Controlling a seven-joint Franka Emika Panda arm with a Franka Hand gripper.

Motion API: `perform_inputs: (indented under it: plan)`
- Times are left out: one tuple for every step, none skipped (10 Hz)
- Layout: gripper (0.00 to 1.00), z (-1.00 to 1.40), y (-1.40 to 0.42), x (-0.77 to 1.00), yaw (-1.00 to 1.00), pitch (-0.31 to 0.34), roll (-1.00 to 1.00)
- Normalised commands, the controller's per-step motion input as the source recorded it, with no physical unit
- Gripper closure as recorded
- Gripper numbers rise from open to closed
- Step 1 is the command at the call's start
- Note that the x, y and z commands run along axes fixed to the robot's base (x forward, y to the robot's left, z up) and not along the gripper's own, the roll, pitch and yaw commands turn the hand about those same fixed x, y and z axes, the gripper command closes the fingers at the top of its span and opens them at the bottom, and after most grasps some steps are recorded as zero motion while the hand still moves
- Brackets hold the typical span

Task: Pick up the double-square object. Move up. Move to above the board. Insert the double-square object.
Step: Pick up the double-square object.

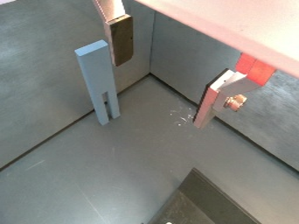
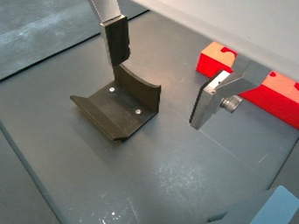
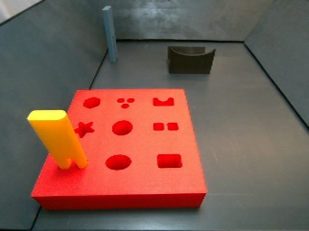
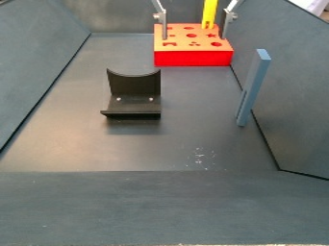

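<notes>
The double-square object [image 1: 97, 83] is a tall grey-blue bar that stands upright on its two prongs beside a grey wall; it shows in both side views [image 3: 108, 34] [image 4: 252, 88]. The red board [image 3: 182, 176] lies flat with shaped cut-outs, and also shows in a side view [image 4: 193, 56] and in the second wrist view [image 1: 254, 70] [image 2: 257, 87]. My gripper [image 4: 195, 16] is open and empty, high above the floor, away from the board. It holds nothing in either wrist view [image 1: 162, 94] [image 2: 158, 94].
A thick yellow post [image 3: 54, 135] stands in the board and also shows in a side view [image 4: 209, 12]. A squat dark U-notched block [image 2: 117, 107] sits on the grey floor and appears in both side views [image 3: 190, 59] [image 4: 131, 94]. Grey walls ring the floor.
</notes>
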Motion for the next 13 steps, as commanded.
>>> perform_inputs:
  plan:
    - [0.00,0.18,0.02,-1.00,-0.07,-0.094,0.04]
    - [0.00,0.10,0.04,-1.00,-0.14,-0.093,0.02]
    - [0.00,0.05,0.06,-1.00,-0.16,-0.087,0.01]
    - [0.00,0.00,0.08,-1.00,-0.17,-0.090,0.00]
    - [0.00,0.00,0.11,-1.00,-0.19,-0.087,0.02]
    - [0.00,0.00,0.11,-1.00,-0.19,-0.087,0.00]
    - [0.00,-0.13,0.06,-0.87,-0.21,-0.091,0.00]
    - [0.00,-0.27,0.00,-0.59,-0.15,-0.086,0.00]
    - [0.00,-0.37,0.00,-0.41,-0.06,-0.059,0.00]
    - [0.00,-0.44,0.00,-0.31,0.00,-0.051,0.01]
    - [0.00,-0.48,0.04,-0.22,0.00,-0.020,0.06]
    - [0.00,-0.50,0.06,-0.26,0.00,-0.027,0.08]
    - [0.00,-0.51,0.05,-0.21,0.00,-0.016,0.05]
